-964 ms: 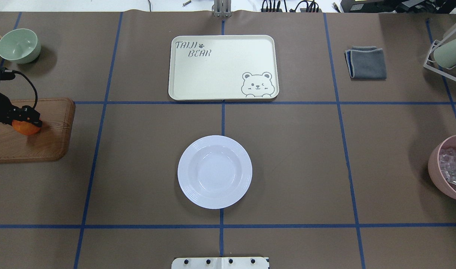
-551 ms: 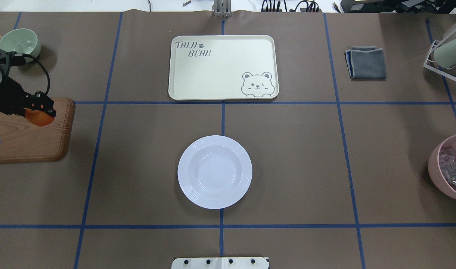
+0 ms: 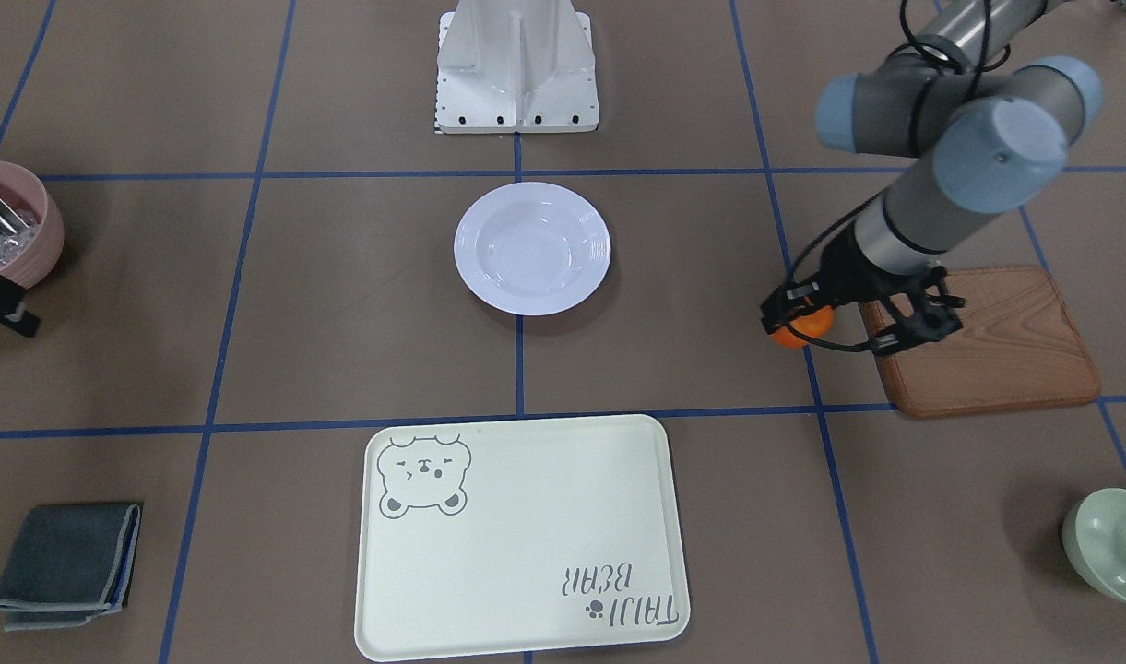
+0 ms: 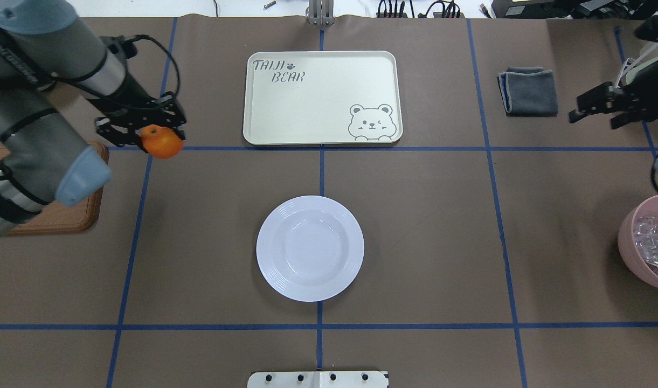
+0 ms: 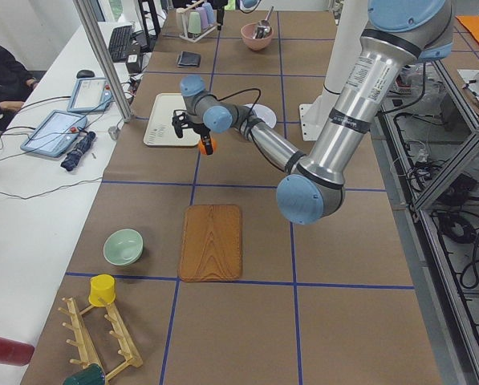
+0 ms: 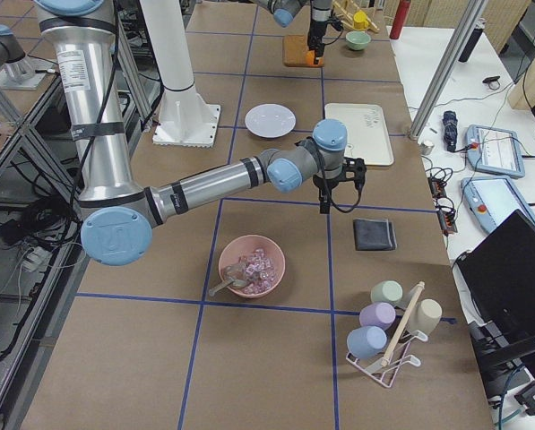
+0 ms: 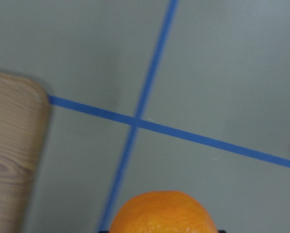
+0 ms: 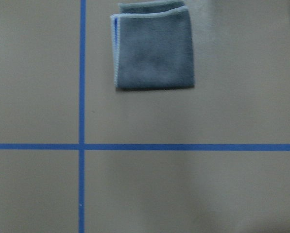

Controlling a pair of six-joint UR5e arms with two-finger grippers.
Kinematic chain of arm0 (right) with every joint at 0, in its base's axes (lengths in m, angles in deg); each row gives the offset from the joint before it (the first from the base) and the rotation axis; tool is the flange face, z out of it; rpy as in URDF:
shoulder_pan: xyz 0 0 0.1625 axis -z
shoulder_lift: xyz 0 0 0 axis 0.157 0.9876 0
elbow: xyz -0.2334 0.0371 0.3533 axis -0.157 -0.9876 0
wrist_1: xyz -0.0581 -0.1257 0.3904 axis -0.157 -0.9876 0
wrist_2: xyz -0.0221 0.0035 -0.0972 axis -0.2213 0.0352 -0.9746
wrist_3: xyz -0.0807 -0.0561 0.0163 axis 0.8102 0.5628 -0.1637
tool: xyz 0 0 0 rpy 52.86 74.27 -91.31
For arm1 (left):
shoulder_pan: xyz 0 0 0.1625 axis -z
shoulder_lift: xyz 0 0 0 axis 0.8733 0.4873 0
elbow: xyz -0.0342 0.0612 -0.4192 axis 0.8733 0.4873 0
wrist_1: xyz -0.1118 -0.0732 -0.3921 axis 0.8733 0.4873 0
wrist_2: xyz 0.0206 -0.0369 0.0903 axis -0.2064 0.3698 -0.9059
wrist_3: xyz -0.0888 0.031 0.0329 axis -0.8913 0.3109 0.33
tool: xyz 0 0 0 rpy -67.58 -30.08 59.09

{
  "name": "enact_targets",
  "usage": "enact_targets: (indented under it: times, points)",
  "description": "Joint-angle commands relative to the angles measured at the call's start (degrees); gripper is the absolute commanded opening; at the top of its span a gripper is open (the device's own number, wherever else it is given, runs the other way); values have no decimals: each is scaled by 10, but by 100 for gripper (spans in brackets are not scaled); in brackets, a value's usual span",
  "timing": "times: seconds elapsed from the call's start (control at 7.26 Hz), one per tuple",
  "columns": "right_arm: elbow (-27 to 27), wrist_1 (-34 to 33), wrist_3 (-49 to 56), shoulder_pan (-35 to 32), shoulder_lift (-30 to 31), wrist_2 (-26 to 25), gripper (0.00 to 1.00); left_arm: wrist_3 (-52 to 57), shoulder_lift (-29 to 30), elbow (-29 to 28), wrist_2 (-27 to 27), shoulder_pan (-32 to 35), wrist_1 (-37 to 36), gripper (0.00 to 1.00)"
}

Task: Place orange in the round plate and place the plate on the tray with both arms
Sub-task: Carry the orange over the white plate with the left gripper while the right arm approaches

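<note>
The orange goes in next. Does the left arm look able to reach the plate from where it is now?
Probably yes. The left arm holds the orange above bare table, and nothing stands between it and the empty plate.

Bright even light, soft shadows, slight glare on round plate (image 3: 532,247), left wrist cam blurry

Both arms same build. Left arm (image 4: 32,129) and right arm (image 6: 204,188): silver-grey tubular links, light-blue joint caps (image 3: 1005,152), black wrist hardware, looped black cable (image 4: 143,36). I can't read the links' small lettering. White bolted base (image 3: 516,65).
</note>
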Motion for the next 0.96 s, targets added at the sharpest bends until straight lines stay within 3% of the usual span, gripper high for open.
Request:
enact_targets:
  times: [0.0,0.28,0.55,0.83]
  points:
    - [-5,155,-197,118,-20,-76,100,-132,85,-4,-56,-96,-24,0]
    - [-5,232,-320,210,-57,-152,100,-186,138,-49,-130,-173,-18,0]
    - [-7,264,-369,298,-89,-249,100,-205,152,-91,-141,-207,20,0]
    - [-5,262,-370,318,-104,-269,100,-206,153,-115,-154,-234,52,0]
